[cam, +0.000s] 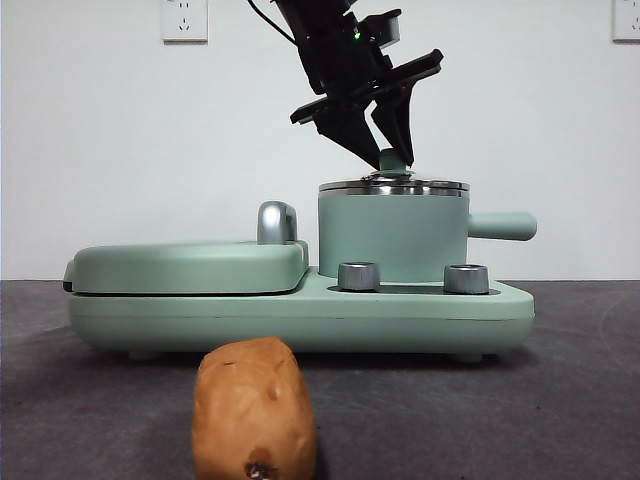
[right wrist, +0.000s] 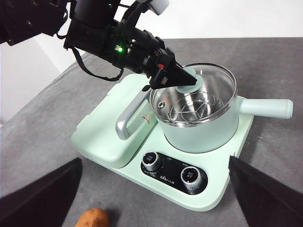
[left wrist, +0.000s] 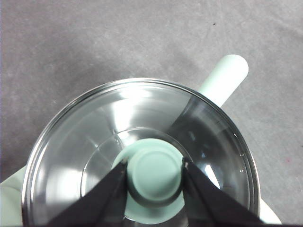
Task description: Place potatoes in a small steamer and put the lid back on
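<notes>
small print between dials (right wrist: pixel 166 178), unreadable

- Left gripper (cam: pixel 396 150): black, angular, with tapering pointed jaws.
- A small green light glows on its body; black cables trail behind.
- Right gripper (right wrist: pixel 156 198): broad matte-black jaws.

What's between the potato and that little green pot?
The cooker base's front edge with two knobs, plus bare table, in the front view, separate potato from pot.
</notes>
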You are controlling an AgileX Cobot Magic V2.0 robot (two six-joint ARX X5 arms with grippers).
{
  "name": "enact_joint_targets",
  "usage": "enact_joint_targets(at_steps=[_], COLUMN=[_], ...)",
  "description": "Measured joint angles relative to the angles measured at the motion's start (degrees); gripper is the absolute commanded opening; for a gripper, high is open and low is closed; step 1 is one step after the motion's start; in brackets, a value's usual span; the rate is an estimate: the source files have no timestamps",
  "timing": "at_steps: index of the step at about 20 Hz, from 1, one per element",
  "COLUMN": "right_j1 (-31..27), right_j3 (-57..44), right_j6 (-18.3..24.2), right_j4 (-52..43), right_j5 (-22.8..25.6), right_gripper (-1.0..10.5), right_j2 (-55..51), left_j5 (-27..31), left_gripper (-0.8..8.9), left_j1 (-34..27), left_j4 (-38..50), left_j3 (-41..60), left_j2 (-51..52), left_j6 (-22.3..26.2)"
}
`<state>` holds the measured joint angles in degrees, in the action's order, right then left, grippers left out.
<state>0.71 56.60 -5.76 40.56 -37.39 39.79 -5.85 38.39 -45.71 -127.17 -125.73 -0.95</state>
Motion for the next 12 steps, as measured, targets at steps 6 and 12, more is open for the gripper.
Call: enact_joint_targets(at_steps=[6, 12], right_j1=[0.00, 0.00], right_j3=[0.00, 0.00], right_j6=[-0.02, -0.02], right_j4=[0.00, 0.15], right_j5=[0.00, 0.00], right_gripper=[4.9, 4.9], right_j2=[0.00, 0.00], left_j5=[0.00, -0.07], left_gripper=[0.14, 0.14], left_j1=[0.00, -0.11], left_j4=[-1.03, -8.52], left_j3=[-0.76, -13.88], left_j2=[0.00, 0.07], left_j6=[0.33, 0.31])
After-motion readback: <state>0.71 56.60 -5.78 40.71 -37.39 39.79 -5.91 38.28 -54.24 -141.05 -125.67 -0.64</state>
